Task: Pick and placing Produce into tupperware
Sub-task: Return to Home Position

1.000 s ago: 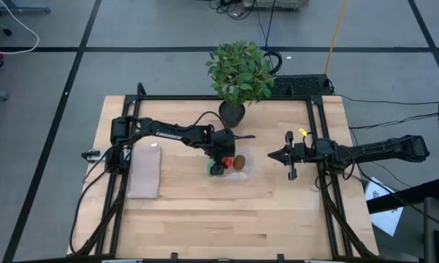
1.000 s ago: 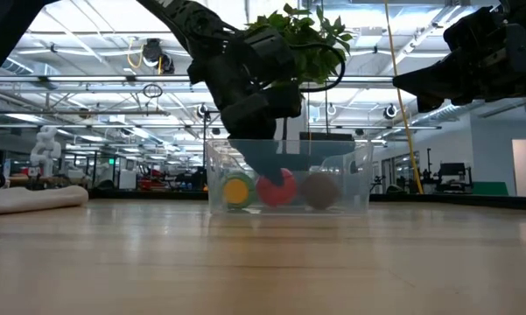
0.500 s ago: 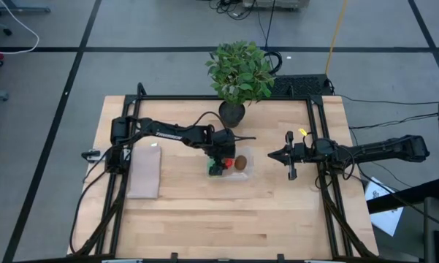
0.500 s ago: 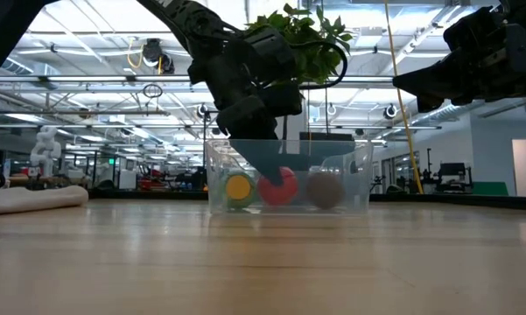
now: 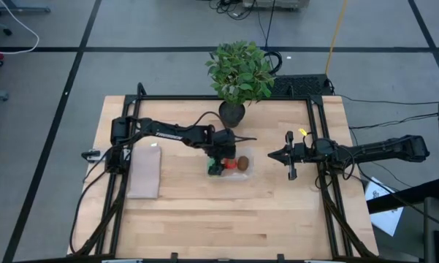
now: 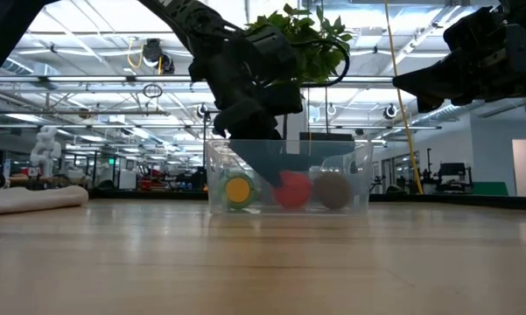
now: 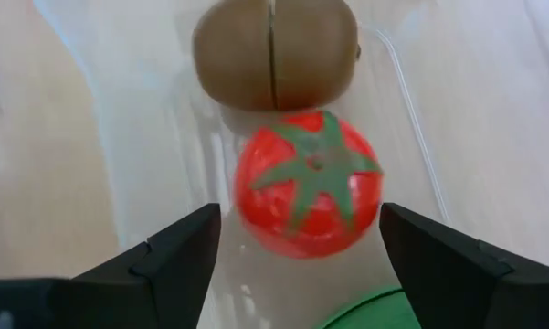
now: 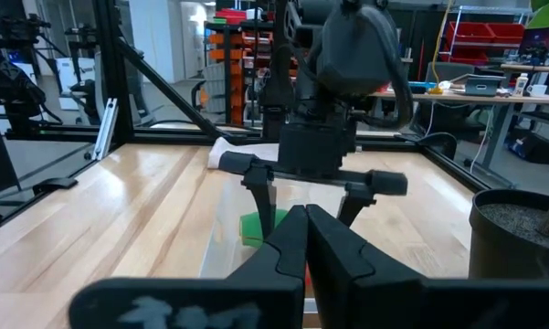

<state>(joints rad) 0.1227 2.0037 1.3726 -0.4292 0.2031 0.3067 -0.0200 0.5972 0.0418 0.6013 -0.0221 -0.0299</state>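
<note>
The clear tupperware [image 5: 232,167] [image 6: 289,179] sits mid-table and holds all three produce pieces on its floor: the green oblong one [image 5: 215,169] [image 6: 238,190], the red tomato [image 5: 230,165] [image 7: 306,183] in the middle, and the brown kiwi [image 5: 243,162] [image 7: 276,50]. My left gripper [image 5: 220,152] [image 7: 299,219] hangs open over the tupperware. Its fingers stand on either side of the tomato with a gap on both sides. My right gripper [image 5: 290,155] [image 8: 303,228] waits shut above the table, to the right of the tupperware.
A potted leafy plant [image 5: 239,73] stands just beyond the tupperware at the far edge. A flat pale slab [image 5: 144,172] lies on the table's left part. A black frame [image 5: 314,139] borders the table. Bare wood lies on the near side.
The tomato has shifted toward the table's right inside the tupperware, and now lies against the kiwi. The kiwi has also moved a little to the right. The green piece has stayed put.
</note>
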